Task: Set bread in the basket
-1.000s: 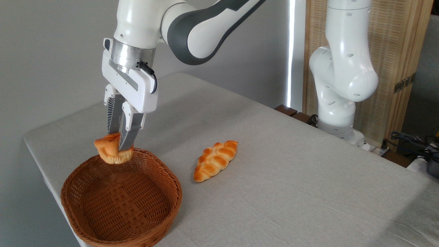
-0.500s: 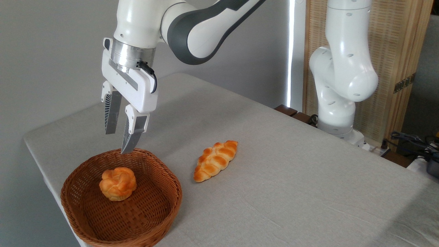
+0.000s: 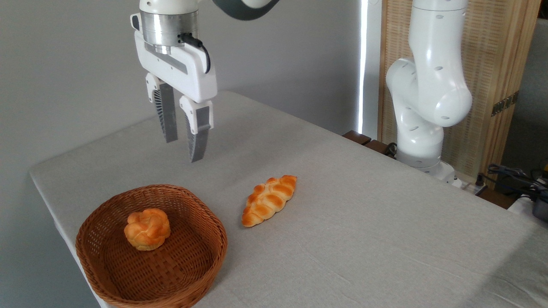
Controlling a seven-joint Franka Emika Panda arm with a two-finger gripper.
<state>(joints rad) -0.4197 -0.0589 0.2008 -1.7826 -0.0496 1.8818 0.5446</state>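
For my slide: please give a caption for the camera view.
Bun lies in basket; gripper, jaws open, hangs above.

White glossy arm point(image 3: 428, 85) with rounded joint housings, small dark round holes dotted along the shells, a dark grey band seen at the top edge. Brushed silver metal ring at the wrist point(image 3: 165, 28); a black cable looped beside it. White boxy tool point(image 3: 185, 143) fitted with two grey ribbed fingers point(image 3: 197, 137) tapering to points.
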